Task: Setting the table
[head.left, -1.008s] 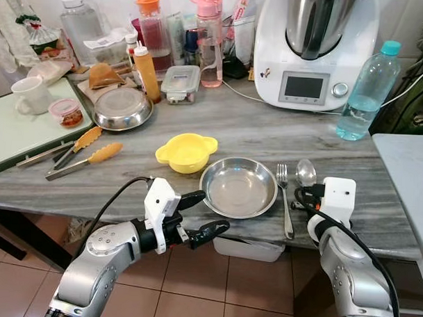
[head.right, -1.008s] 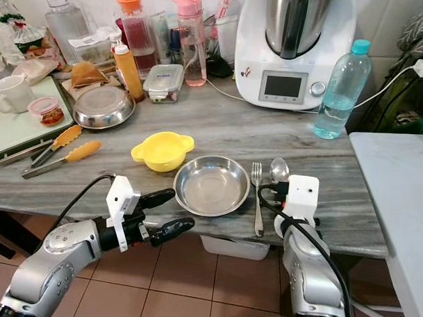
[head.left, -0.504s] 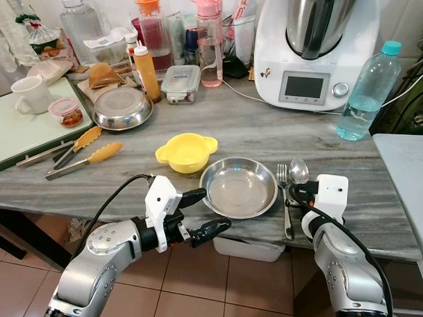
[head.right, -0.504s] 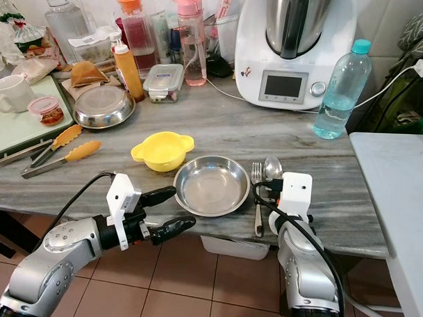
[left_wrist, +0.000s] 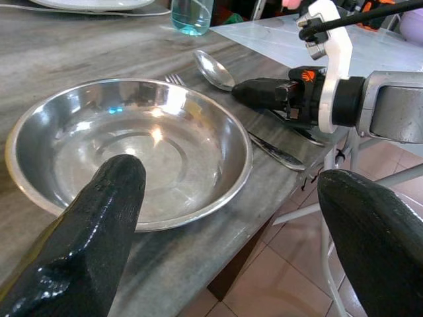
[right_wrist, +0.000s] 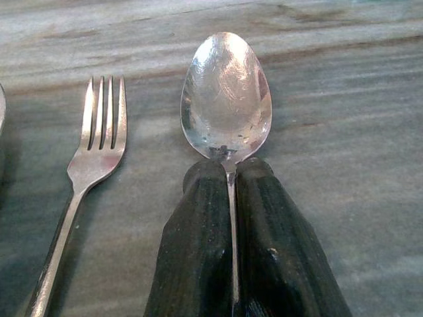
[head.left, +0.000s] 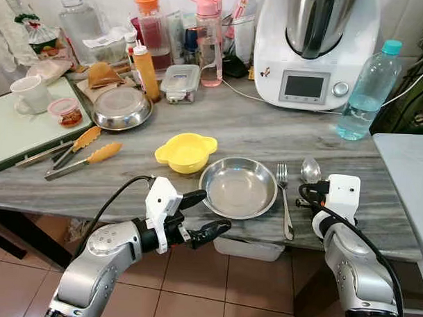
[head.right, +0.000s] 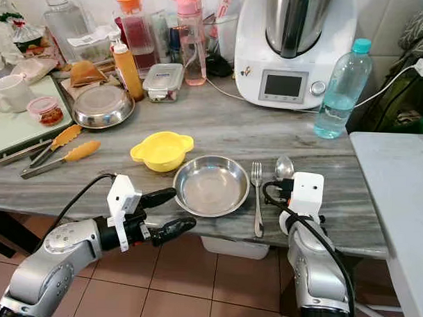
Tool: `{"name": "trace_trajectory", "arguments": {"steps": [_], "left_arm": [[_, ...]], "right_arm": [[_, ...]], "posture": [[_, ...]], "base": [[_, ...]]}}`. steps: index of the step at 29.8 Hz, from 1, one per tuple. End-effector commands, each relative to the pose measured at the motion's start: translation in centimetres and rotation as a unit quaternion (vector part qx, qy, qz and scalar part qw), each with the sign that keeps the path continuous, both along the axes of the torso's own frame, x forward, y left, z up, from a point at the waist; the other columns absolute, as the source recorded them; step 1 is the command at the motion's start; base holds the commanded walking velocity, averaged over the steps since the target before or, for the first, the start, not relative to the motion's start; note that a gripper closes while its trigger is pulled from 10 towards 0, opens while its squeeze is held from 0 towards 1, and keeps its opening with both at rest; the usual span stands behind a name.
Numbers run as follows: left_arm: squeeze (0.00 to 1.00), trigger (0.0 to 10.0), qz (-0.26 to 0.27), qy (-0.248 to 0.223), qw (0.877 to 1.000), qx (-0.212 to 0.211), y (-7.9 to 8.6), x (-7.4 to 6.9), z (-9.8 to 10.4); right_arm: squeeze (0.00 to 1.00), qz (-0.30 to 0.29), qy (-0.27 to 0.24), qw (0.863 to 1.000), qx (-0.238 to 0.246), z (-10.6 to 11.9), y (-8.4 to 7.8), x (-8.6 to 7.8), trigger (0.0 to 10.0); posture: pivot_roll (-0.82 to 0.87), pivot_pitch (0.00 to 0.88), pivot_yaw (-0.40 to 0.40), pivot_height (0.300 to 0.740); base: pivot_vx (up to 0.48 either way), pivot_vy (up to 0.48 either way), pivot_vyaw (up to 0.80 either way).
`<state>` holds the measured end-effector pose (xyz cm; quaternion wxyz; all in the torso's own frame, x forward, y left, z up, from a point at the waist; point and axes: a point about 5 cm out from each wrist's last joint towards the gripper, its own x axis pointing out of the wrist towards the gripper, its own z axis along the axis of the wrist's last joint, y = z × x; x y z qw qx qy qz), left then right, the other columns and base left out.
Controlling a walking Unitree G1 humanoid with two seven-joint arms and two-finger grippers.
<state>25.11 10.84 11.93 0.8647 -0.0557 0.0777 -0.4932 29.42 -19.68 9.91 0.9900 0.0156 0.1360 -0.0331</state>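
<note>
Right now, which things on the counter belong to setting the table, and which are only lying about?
Part of the job:
- steel plate
- fork
- spoon, gripped by the right end effector
- left end effector, open near the plate

Just lying about:
- yellow bowl
- tongs
- water bottle
- kitchen machine
- mug

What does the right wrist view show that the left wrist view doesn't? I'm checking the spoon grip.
Right wrist view: the right gripper with both fingers closed on the spoon handle, bowl facing up on the counter.

Left wrist view: the steel plate, the left gripper open at the counter edge near the plate, and the right arm seen from the side.

Both: the spoon and the fork lying side by side.
</note>
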Motion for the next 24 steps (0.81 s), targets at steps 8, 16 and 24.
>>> {"name": "trace_trajectory", "arguments": {"steps": [8, 16, 24], "left_arm": [[0.00, 10.0, 0.006, -0.004, 1.000, 0.011, 0.1, -0.1, 0.2], [0.00, 10.0, 0.006, -0.004, 1.000, 0.012, 0.0, -0.3, 0.3], [0.00, 10.0, 0.005, -0.003, 1.000, 0.011, -0.3, -0.4, 0.3]], "right_arm": [[0.00, 0.019, 0.019, 1.000, 0.014, -0.8, 1.4, 0.3, 10.0], [0.00, 0.031, 0.021, 0.999, 0.022, -0.9, 2.3, 0.2, 10.0], [1.00, 0.025, 0.029, 0.999, 0.023, -1.4, 1.9, -0.3, 10.0]], "posture": [[-0.10, 0.055, 0.098, 0.740], [-0.10, 0.052, 0.097, 0.740], [-0.10, 0.051, 0.097, 0.740]], "base": [[0.000, 0.000, 0.00], [0.000, 0.000, 0.00], [0.000, 0.000, 0.00]]}}
